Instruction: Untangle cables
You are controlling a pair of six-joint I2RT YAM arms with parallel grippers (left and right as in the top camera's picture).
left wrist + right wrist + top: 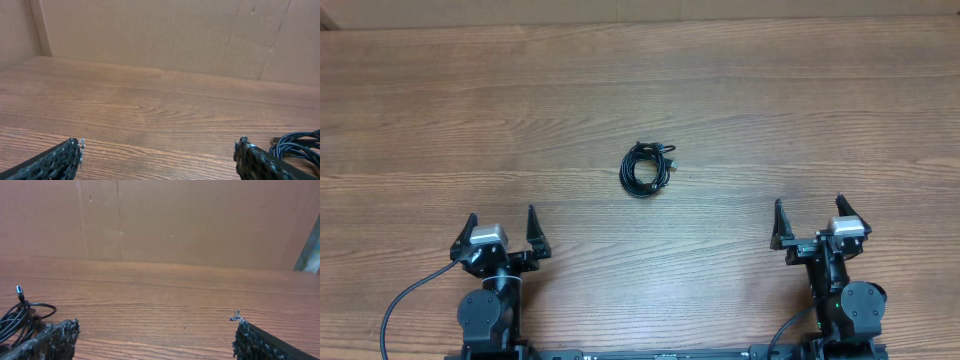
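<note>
Left claw (501, 214) and right claw (809, 201) are sitting at the near edge of the worktop (640, 90), gaping wide, holding nothing. Black cables (649, 167) are lying coiled in one bundle mid-worktop, well apart from both.

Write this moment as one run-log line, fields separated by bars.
cables: one coiled bundle, middle of table, untouched | left gripper: open, empty | right gripper: open, empty

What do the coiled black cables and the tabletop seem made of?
The small bundle of thin black cables: probably plastic or rubber sheathing, smooth, bending freely into loops. The brown table: wood grain lines, matte; solid wood or laminate, cannot tell.
</note>
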